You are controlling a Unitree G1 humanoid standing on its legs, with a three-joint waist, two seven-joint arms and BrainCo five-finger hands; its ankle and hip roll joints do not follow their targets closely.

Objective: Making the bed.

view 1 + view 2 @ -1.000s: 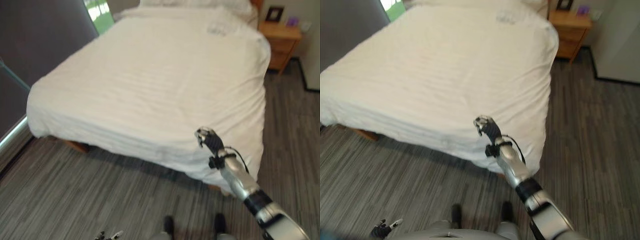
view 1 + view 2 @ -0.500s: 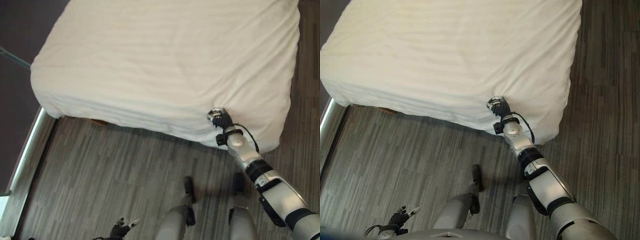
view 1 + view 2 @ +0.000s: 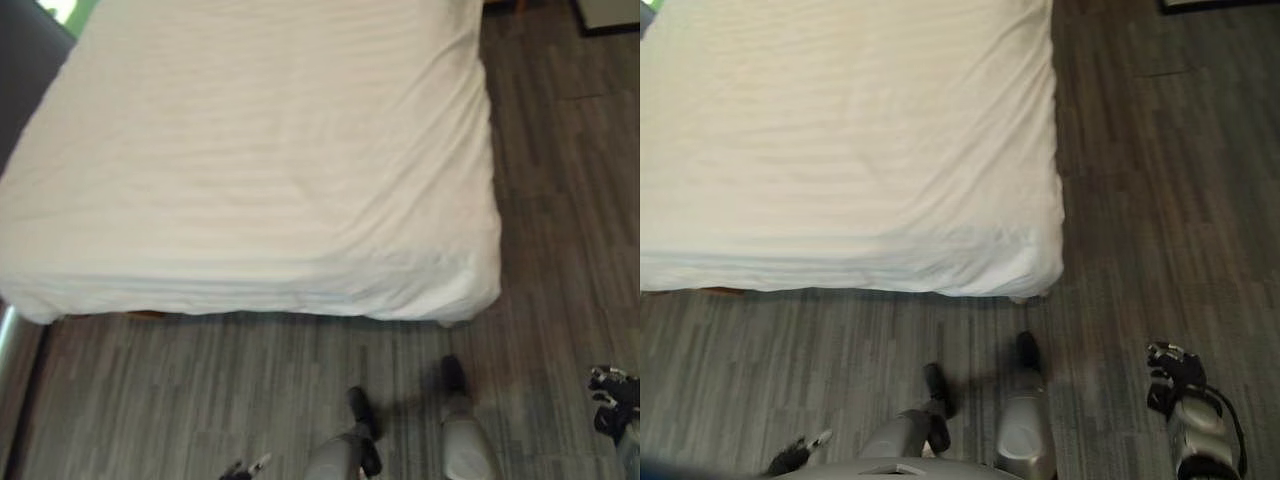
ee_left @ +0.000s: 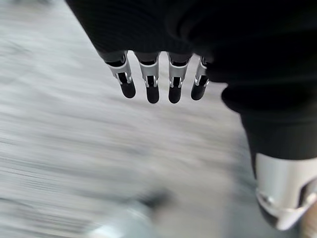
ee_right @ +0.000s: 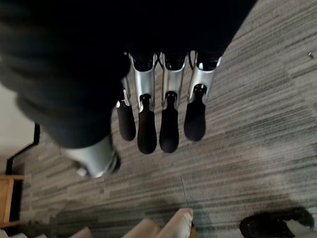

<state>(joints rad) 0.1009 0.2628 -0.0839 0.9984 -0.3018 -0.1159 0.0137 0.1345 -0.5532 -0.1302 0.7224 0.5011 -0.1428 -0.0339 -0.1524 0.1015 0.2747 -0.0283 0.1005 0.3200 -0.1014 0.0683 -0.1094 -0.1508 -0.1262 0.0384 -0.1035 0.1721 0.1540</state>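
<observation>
The white sheet (image 3: 260, 150) lay spread over the bed, bunched at its near right corner, while both robot hands, right (image 3: 1175, 375) and left (image 4: 158, 79), hung empty with relaxed fingers, so that corner probably needed gentle, even smoothing.

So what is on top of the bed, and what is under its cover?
A white cover lies over the whole bed, with soft wrinkles near the foot corner, and nothing rests on it. It hangs down the sides toward the grey floor, so the mattress and frame are covered.
</observation>
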